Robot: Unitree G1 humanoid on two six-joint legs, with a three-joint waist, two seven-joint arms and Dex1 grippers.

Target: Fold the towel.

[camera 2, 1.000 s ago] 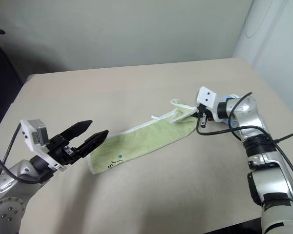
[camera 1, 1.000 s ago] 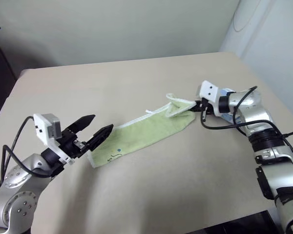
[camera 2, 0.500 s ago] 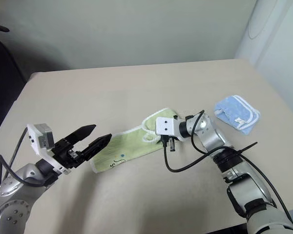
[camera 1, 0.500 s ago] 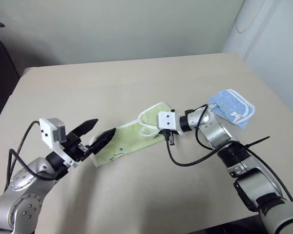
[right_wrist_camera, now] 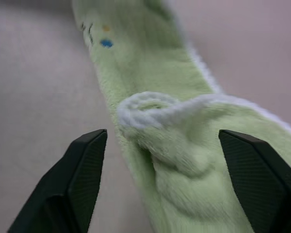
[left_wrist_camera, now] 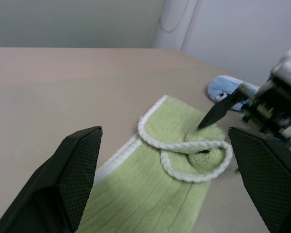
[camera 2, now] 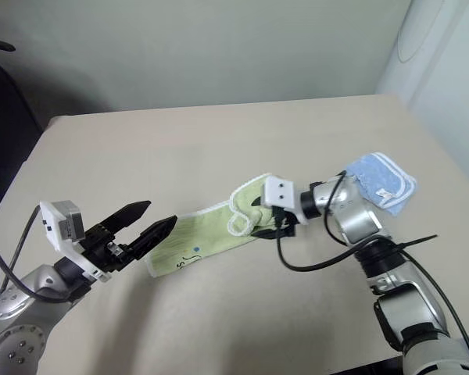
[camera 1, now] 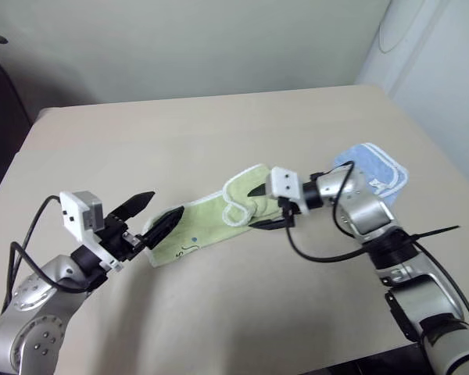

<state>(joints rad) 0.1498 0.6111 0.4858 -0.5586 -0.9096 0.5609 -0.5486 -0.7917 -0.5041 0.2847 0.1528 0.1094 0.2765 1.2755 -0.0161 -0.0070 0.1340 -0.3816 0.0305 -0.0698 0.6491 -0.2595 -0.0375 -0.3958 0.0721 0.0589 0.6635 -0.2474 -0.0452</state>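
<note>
Towel [camera 1: 219, 223]: a lime-green strip lying mid-surface [camera 1: 180, 133], its 3 o'clock end folded back over itself. Right hand [camera 1: 259, 208] there, fingers spread, empty. Left hand [camera 1: 155, 212] at 9 o'clock end, wide open, empty. Blue cloth [camera 1: 373, 173] at 2 o'clock.

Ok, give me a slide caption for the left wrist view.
Open left gripper faces the partly folded green towel; the open right gripper hovers at its doubled-over end.

On my table [camera 1: 219, 133] the towel [camera 1: 211, 223] lies mid-surface, its right end doubled back onto itself. My left gripper [camera 1: 152, 212] sits at its left end, my right gripper [camera 1: 263, 207] at the folded end. Farther right lies a small cloth [camera 1: 375, 170].
</note>
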